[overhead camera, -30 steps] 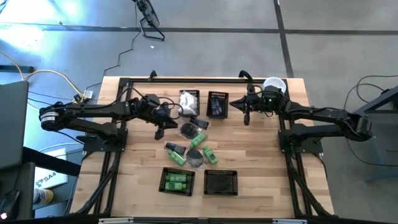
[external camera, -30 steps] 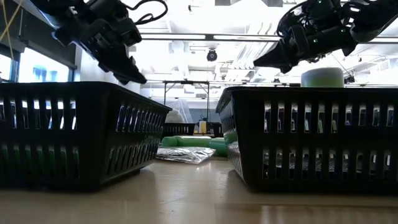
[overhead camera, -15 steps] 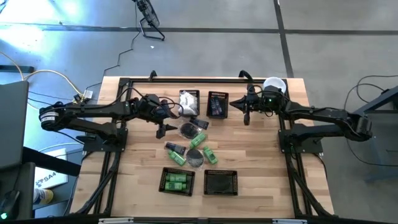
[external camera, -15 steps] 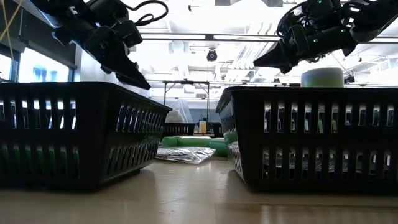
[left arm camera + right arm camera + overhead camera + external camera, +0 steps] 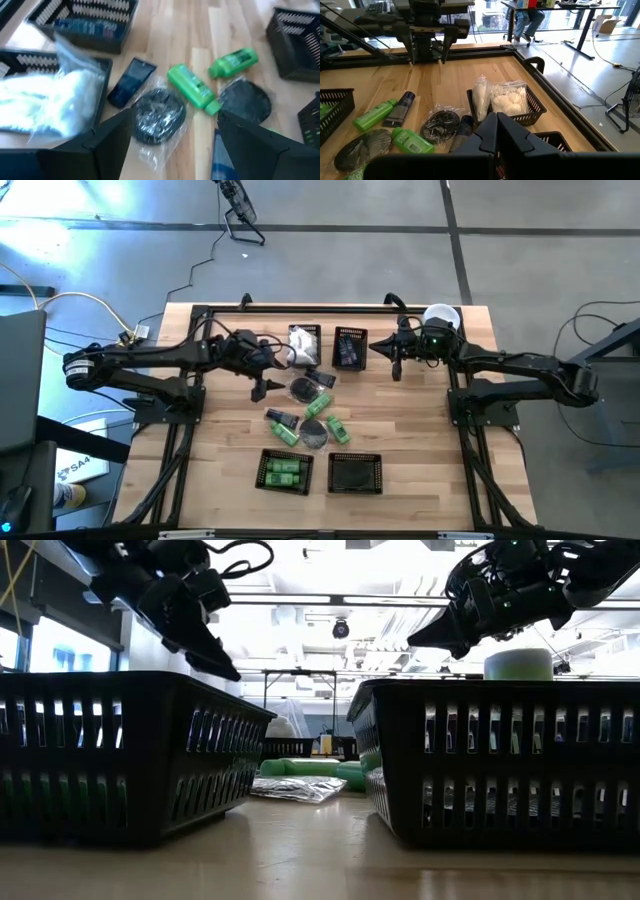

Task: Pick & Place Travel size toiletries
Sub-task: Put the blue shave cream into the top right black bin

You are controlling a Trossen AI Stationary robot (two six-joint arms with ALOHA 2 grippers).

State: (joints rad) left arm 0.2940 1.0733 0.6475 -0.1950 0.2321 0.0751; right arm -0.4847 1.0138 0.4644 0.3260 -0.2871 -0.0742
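The left pincer [image 5: 259, 389] hangs spread and empty above the loose toiletries [image 5: 308, 415] at mid-worktop — apparently lining up a pick, with a clear-wrapped dark disc [image 5: 158, 115] between its fingers' line — while the right pincer [image 5: 395, 364], pressed together, waits by the far basket [image 5: 349, 347].

The left gripper [image 5: 258, 386] has been drawn slightly in toward the basket of white packets [image 5: 304, 342], its open fingers now hanging over the clear-wrapped dark disc [image 5: 159, 114].
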